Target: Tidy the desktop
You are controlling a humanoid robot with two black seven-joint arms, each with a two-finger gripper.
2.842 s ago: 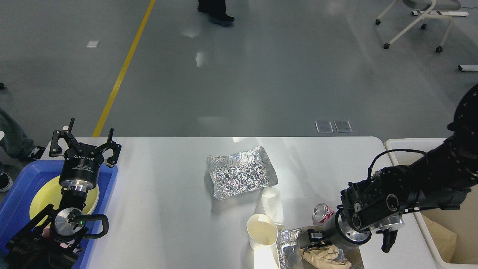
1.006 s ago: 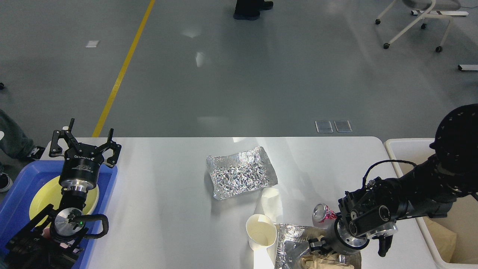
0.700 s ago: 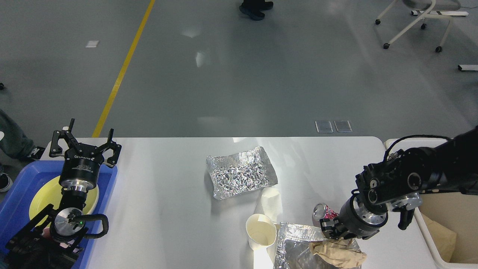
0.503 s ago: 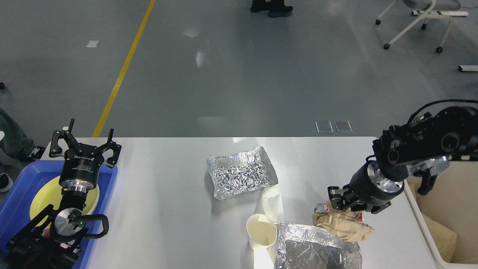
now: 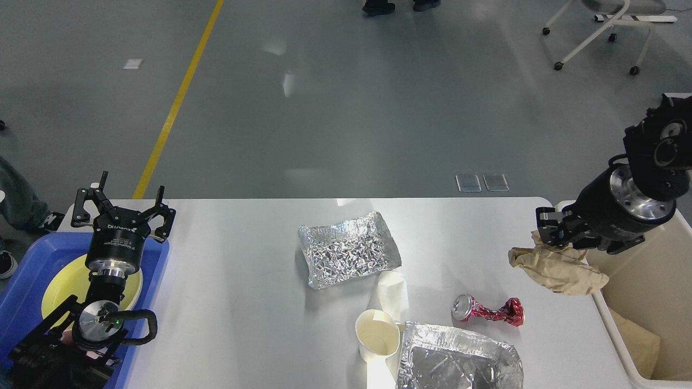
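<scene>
The white desktop [image 5: 243, 302] fills the lower view. My right gripper [image 5: 557, 233] is shut on a crumpled brown paper [image 5: 559, 269] and holds it in the air over the desktop's right edge, beside the cream bin [image 5: 621, 346]. On the desktop lie a crumpled foil tray [image 5: 348, 248] in the middle, a second foil tray [image 5: 459, 362] at the front, a paper cup [image 5: 377, 335] standing upright and a crushed red can [image 5: 489, 310]. My left gripper [image 5: 123, 208] is open and empty above the blue tray [image 5: 21, 292].
A yellow plate [image 5: 62, 289] lies in the blue tray at the left. The cream bin at the right holds brown paper [image 5: 640, 337]. A wheeled chair [image 5: 600, 32] and a person's feet [image 5: 397, 5] are on the floor beyond the table.
My right gripper lifted the brown paper off the front foil tray and carried it up and right to the bin's edge. The left arm has not moved.
</scene>
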